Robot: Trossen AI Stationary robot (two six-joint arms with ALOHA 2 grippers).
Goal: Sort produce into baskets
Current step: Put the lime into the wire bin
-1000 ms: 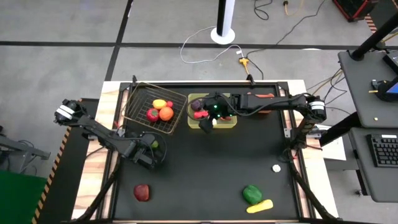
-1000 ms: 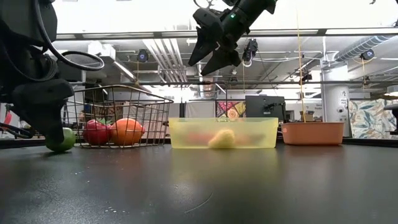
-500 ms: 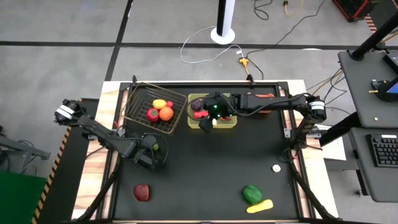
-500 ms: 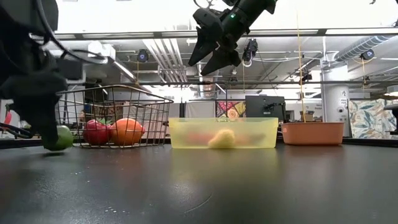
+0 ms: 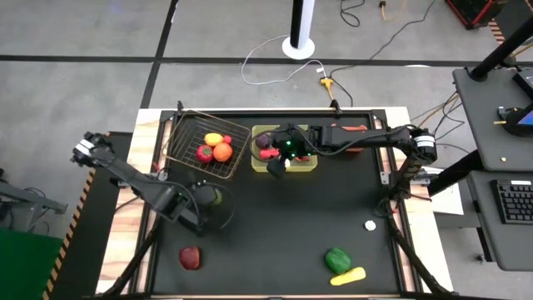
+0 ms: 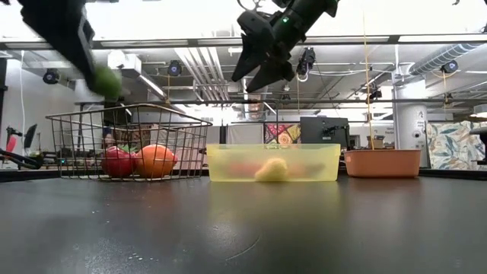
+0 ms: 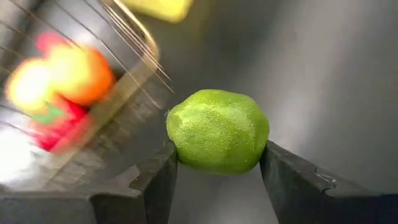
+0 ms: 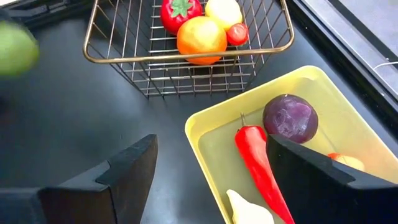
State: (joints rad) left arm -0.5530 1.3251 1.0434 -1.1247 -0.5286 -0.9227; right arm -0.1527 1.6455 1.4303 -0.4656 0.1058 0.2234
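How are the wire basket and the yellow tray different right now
The wire basket has open mesh sides, while the yellow tray has solid translucent walls. The basket holds fruit-like pieces: an orange, a lemon and tomatoes. The tray holds a red chili, a purple beet and a pale piece. The right tool hangs above the tray, not the basket. Both are rectangular and sit side by side at the table's far edge.
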